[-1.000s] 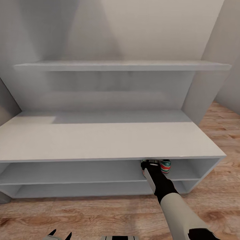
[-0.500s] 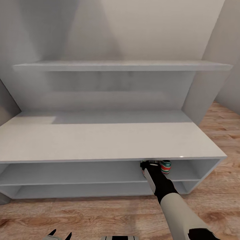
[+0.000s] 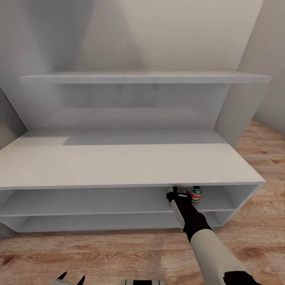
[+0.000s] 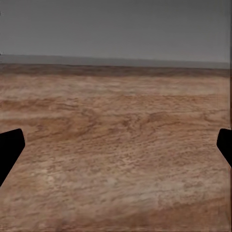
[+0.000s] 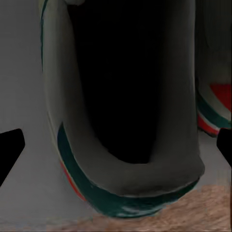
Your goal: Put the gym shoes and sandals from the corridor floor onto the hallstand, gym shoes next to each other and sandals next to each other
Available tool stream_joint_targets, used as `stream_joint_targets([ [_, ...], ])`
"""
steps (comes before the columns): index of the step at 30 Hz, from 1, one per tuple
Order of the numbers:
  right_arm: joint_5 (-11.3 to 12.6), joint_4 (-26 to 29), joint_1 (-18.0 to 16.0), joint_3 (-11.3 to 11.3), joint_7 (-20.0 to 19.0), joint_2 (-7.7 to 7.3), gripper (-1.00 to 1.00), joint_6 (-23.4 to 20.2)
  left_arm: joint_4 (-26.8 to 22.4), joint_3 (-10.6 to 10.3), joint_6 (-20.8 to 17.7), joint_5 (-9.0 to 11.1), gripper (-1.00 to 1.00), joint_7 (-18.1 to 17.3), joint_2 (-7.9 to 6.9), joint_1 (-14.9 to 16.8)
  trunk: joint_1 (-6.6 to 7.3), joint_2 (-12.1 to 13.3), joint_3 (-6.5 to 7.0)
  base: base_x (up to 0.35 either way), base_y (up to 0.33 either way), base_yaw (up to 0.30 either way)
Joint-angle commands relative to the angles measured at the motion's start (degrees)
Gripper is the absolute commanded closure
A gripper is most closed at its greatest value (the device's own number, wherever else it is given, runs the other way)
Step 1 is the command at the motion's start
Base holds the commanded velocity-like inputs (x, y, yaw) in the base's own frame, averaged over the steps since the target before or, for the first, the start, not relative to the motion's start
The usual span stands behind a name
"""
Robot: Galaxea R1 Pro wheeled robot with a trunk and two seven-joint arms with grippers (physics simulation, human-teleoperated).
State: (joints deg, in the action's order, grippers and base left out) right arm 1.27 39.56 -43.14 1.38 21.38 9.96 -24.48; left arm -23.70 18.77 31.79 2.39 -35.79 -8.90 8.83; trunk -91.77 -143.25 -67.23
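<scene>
Change noted: against the pictures of a moment earlier, the whole head view has shifted slightly, the hallstand [image 3: 118, 166] sitting a little higher in frame. That is camera movement, not movement of the rack. The right arm's reach into the upper open compartment, at its right end, has begun to shorten as the robot backs away.

Right end effector [image 3: 177, 192]: fingers spread wide, well clear on either side of a gym shoe [image 5: 145, 174], gripping nothing. The shoe rests on the grey shelf, heel opening towards the wrist camera. The second gym shoe [image 5: 215, 111] stands just beside it, green stripes and red mark visible. Judgement: the gym shoe pair is placed side by side on the rack, and the arm has begun to back out.

Left end effector [image 3: 71, 278]: fingers spread, empty, low over the corridor floor [image 3: 99, 253].

Edges and room: the nearer shoe's heel lies close to the shelf's front edge (wood flooring shows just past it in the right wrist view), so a careless pull-out could drag it off. The flat top overhangs the wrist closely, so a straight, level withdrawal is advised. The floor ahead of the rack gives open room for that.
</scene>
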Motion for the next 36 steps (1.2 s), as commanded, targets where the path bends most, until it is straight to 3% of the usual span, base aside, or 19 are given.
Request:
stream_joint_targets([
  [1,0.14,0.08,-0.02,0.11,0.16,0.04,-1.0,-0.23,0.06,0.3,-0.06,0.25,-1.0,-0.59,0.02,0.04,0.04,-0.02,-0.05,-0.308,0.0,0.0],
  [36,0.14,0.01,0.0,0.03,0.14,0.04,-1.0,-0.24,0.06,0.3,-0.06,0.28,-1.0,-0.59,0.02,0.04,0.04,-0.02,-0.05,-0.327,0.0,0.0],
])
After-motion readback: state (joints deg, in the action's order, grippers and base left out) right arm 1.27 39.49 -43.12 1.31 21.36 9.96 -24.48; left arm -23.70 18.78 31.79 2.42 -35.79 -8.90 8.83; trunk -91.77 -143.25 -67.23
